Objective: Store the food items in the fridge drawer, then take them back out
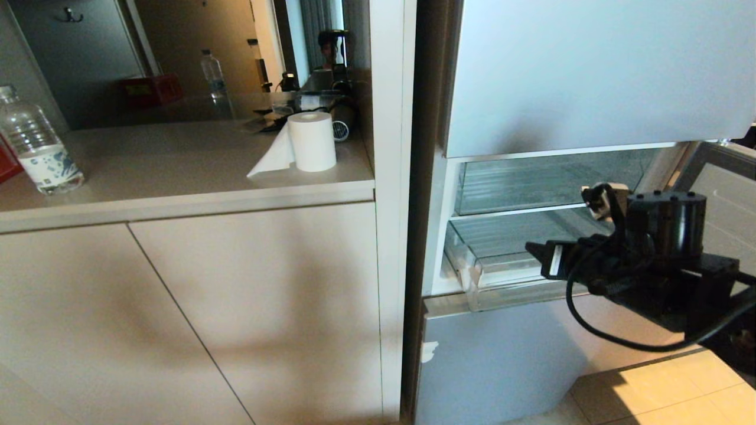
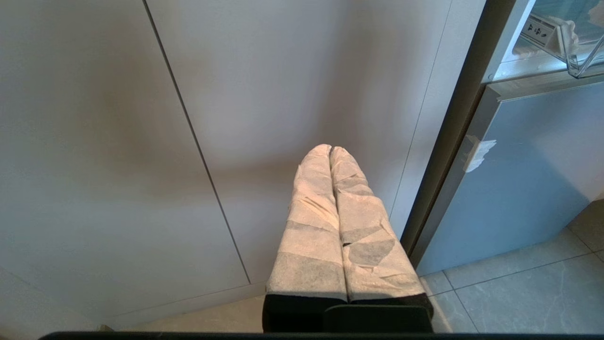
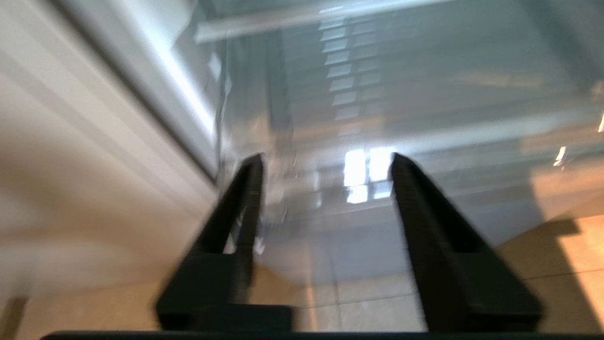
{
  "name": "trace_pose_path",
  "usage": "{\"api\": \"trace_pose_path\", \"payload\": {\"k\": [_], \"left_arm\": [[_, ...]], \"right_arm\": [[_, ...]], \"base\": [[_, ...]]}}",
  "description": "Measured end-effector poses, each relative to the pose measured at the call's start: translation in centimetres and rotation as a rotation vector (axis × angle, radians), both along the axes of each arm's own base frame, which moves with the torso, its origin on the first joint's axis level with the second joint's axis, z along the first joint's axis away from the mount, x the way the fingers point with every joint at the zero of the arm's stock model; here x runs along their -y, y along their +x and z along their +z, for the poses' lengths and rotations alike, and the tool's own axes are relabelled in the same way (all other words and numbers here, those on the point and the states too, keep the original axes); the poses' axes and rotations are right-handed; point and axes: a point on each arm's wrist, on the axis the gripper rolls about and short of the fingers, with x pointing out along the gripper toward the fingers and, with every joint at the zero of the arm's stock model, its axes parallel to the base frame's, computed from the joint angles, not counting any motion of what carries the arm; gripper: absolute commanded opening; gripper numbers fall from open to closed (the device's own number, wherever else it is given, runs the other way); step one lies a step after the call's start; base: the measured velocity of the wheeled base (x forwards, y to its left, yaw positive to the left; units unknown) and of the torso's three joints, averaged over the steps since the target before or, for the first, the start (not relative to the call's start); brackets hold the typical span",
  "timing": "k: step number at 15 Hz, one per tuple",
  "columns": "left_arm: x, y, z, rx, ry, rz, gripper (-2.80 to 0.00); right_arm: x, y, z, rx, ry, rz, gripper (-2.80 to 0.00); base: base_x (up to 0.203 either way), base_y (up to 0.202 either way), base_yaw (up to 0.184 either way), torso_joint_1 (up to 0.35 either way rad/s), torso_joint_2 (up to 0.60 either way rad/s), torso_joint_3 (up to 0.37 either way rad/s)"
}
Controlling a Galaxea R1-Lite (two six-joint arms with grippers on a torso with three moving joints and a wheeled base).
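The right gripper (image 3: 325,160) hung in front of the fridge drawer (image 1: 502,277), its two black fingers (image 3: 245,189) spread apart with nothing between them. The drawer stood pulled out from the open fridge (image 1: 567,77). No fruit showed anywhere. The left gripper (image 2: 330,151) pointed at the cabinet door (image 2: 94,141), wrapped fingers pressed together.

The desk (image 1: 177,171) carries a paper roll (image 1: 311,141) and a water bottle (image 1: 36,147), both well off from the right arm's jaws. The open fridge's clear fridge drawer (image 1: 502,260), pulled out, sits just ahead of those jaws.
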Motion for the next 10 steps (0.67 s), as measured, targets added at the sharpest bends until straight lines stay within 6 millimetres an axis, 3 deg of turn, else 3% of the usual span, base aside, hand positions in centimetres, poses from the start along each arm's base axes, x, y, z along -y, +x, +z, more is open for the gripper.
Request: {"api": "trace_pose_path", "payload": {"k": [2, 5, 10], "left_arm": [[0.0, 0.0, 0.0, 0.0, 0.0, 0.0, -2.8], [0.0, 0.0, 0.0, 0.0, 0.0, 0.0, -2.8], [0.0, 0.0, 0.0, 0.0, 0.0, 0.0, -2.8]], "right_arm": [[0.3, 2.4, 1.0, -0.021, -0.018, -0.022, -2.8], [0.9, 6.2, 1.0, -0.096, -0.04, -0.051, -2.8], [1.5, 11.2, -1.4, -0.234, -0.057, -0.057, -2.8]], "base": [[0.0, 0.0, 0.0, 0.0, 0.0, 0.0], [0.0, 0.0, 0.0, 0.0, 0.0, 0.0], [0.0, 0.0, 0.0, 0.0, 0.0, 0.0]]}}
